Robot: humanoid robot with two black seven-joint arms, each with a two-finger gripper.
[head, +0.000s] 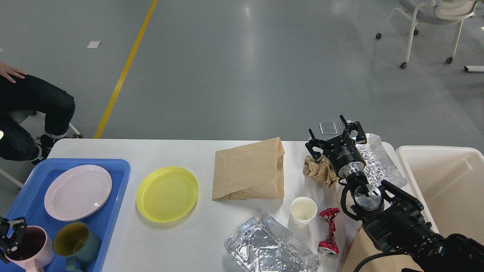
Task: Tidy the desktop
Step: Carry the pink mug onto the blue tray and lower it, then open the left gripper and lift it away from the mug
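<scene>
The white desktop (181,155) carries a yellow plate (167,194), a brown paper bag (249,170), a crumpled brown paper ball (319,170), a paper cup (303,211), a crushed red can (329,230) and two crumpled foil pieces (270,247) (378,158). My right gripper (334,139) hovers open just behind the paper ball, holding nothing. At the bottom left, my left gripper (11,232) straddles the rim of a pink mug (30,249) that stands in the blue tray (117,177), opening to release its wall.
The blue tray also holds a pink plate (77,192) and a green mug (73,243) right beside the pink mug. A cream bin (446,181) stands off the desktop's right edge. A seated person (30,109) is at the far left.
</scene>
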